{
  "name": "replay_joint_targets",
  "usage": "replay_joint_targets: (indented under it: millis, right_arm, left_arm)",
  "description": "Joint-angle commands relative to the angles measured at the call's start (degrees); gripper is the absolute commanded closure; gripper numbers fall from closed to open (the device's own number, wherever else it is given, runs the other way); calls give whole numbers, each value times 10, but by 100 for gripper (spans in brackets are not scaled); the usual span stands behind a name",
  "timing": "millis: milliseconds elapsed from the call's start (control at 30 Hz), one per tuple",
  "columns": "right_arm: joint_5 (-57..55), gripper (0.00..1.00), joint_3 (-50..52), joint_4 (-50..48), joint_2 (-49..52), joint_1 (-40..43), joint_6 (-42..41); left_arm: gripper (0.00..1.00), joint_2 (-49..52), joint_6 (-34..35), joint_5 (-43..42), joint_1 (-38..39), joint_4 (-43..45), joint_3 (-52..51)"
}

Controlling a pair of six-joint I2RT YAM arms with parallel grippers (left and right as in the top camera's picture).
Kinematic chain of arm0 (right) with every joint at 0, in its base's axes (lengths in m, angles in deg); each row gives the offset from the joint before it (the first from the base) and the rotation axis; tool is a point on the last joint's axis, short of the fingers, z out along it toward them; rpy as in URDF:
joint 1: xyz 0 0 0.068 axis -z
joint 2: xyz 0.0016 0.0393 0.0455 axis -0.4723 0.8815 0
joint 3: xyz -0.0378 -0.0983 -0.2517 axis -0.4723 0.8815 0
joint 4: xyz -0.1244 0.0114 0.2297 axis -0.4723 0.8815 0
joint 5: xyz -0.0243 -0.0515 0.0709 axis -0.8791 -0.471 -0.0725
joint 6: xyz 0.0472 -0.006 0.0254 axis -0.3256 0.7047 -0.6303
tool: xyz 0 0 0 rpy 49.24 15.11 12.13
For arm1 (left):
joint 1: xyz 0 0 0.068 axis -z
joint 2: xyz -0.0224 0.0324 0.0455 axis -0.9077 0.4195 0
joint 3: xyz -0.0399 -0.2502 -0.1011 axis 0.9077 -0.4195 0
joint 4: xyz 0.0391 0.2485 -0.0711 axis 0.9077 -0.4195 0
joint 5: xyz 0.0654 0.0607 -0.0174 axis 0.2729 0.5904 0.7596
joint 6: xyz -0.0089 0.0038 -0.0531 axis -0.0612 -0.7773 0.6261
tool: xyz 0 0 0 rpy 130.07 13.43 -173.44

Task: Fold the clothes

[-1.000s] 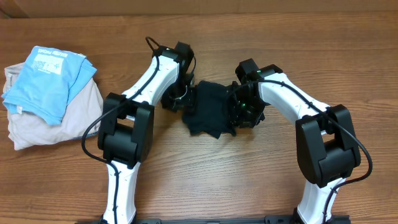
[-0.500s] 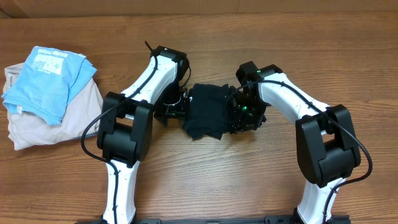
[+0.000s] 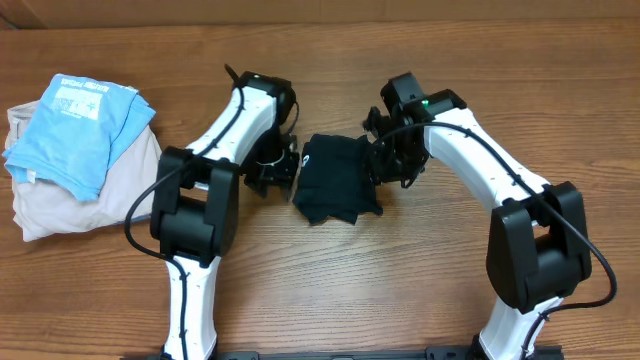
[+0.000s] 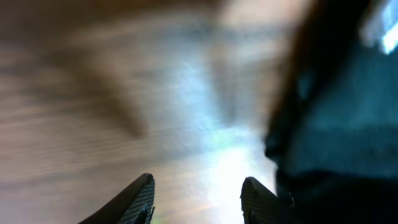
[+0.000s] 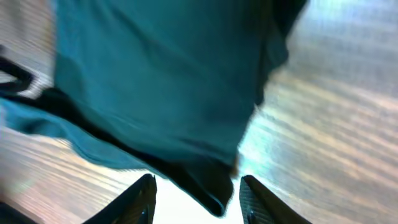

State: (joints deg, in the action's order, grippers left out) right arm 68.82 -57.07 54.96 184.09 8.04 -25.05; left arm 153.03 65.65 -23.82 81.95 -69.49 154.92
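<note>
No legible text, even on blue shirt [image 3: 80, 135].

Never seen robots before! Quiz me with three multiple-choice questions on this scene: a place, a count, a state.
1. Where is the dark garment? A between the two arms; B on the floor; C on a chair.
2. How many garments are piled at the left? A one; B two; C five.
3. The left gripper is: A open, empty; B clamped on cloth; C holding a cup.
Answers: A, arms flank it; B, blue shirt atop beige garment; A, bare table shows between its fingers.
</note>
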Motion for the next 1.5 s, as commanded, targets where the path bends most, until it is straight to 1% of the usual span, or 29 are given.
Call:
replay_joint_targets:
  millis: [0, 233, 333, 533, 700, 767, 933, 1067, 1133, 1200, 1233, 1300, 1400, 1467]
  right_arm:
    - [18, 53, -8, -18, -13, -5, -15]
    - [18, 53, -4, -65, -9, -50, -15]
    - [14, 54, -3, -86, 3, -70, -34]
    - [14, 54, -3, -98, 34, -98, -50]
    - [20, 55, -3, -82, 49, -116, -60]
    - [32, 57, -3, -68, 48, -127, -60]
    - [73, 58, -3, 0, 42, -136, -60]
    - [74, 53, -3, 41, 42, -136, -59]
    - [74, 49, -3, 43, 42, -136, -57]
    - [74, 49, -3, 43, 42, -136, -55]
    - [71, 50, -3, 43, 42, -136, -54]
    - [55, 57, -3, 44, 42, -132, -51]
    - [20, 57, -5, 47, 27, -124, -55]
    - [-1, 57, -9, 49, 6, -115, -60]
  left_arm:
    - [51, -27, 13, -14, -19, 11, -2]
    - [49, -42, 24, -7, -34, 37, -2]
    - [48, -42, 24, -7, -35, 39, -2]
    - [47, -42, 24, -7, -35, 41, -2]
    - [46, -42, 24, -7, -35, 44, -2]
    - [45, -42, 24, -7, -35, 46, -2]
    - [45, -42, 24, -7, -35, 47, -2]
    - [44, -42, 24, -8, -35, 49, -2]
    - [44, -42, 24, -8, -35, 49, -2]
    - [44, -42, 24, -8, -35, 49, -2]
    - [44, -42, 24, -10, -35, 49, -2]
    - [44, -42, 23, -16, -35, 50, -2]
    - [43, -42, 10, -39, -35, 64, -2]
    - [41, -42, -9, -69, -35, 78, -1]
